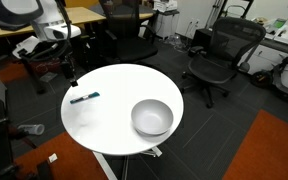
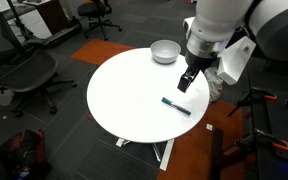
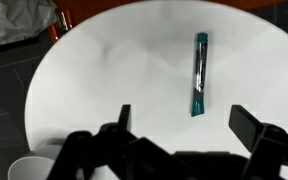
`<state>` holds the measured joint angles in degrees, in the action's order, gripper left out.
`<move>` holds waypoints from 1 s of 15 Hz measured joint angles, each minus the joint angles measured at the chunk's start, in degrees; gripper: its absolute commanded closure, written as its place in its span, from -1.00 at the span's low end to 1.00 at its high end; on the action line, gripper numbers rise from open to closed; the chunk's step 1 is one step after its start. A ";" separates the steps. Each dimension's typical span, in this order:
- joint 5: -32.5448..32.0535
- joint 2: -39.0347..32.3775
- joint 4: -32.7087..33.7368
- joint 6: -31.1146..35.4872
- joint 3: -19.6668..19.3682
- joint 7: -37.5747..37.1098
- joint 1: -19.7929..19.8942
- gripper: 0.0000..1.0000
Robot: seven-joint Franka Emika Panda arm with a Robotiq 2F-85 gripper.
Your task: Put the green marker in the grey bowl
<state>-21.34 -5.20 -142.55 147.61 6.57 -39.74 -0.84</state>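
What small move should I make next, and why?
Probably ease the open hand forward and down over the marker. In the wrist view it lies flat on the table, just ahead of the spread fingers, not yet between them.

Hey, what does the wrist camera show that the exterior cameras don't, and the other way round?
Only the wrist view: the claw seen close up, open wide and empty, and the darker end of the green marker.
Only the exterior views: the whole grey bowl, the robot arm leaning over the table's edge, and the office chairs around it.
Shared: the green marker lying flat and untouched on the white round table.
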 measured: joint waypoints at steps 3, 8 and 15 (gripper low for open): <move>0.04 -5.67 3.39 3.74 -2.78 0.09 -0.91 -1.00; 2.86 -12.98 8.07 6.16 -5.49 2.18 -3.16 -1.00; 9.69 -17.77 11.41 6.20 -6.39 6.48 -6.20 -1.00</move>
<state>-11.65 -22.97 -131.14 153.81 0.18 -33.26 -7.04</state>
